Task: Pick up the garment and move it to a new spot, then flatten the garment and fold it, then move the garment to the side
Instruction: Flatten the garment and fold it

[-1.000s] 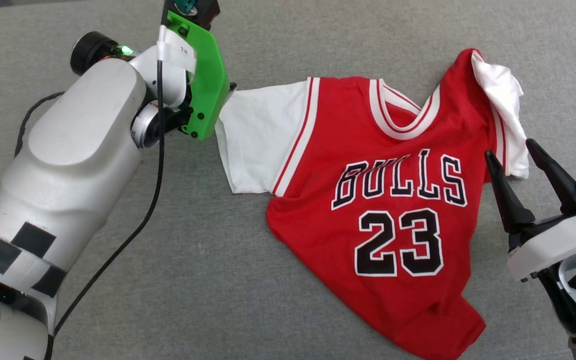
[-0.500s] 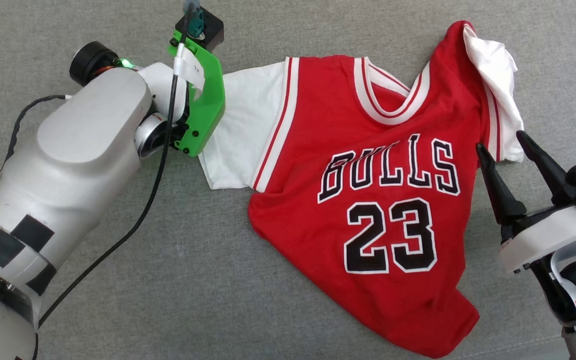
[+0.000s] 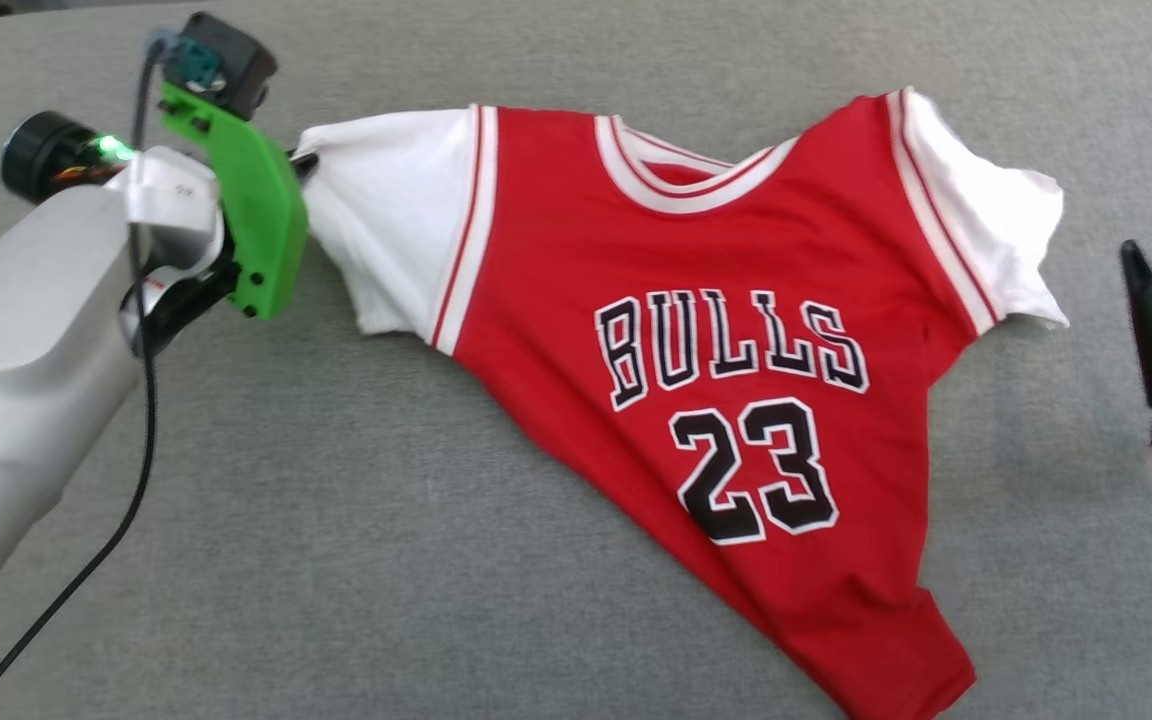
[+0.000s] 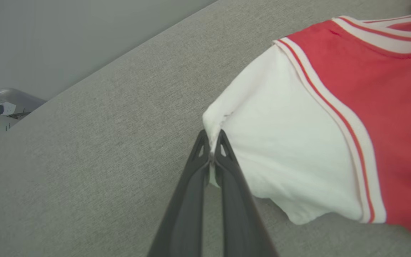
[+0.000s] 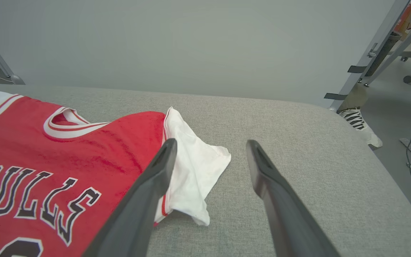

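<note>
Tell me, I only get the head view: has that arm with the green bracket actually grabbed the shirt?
Observer: Yes. The left wrist view shows the left gripper shut on the edge of a white sleeve of the garment.
Operator: And the other claw?
Observer: The right gripper is open, holding nothing; the other sleeve lies beside one finger.
Operator: Anything past the table?
Observer: A striped shoe on the floor.
</note>
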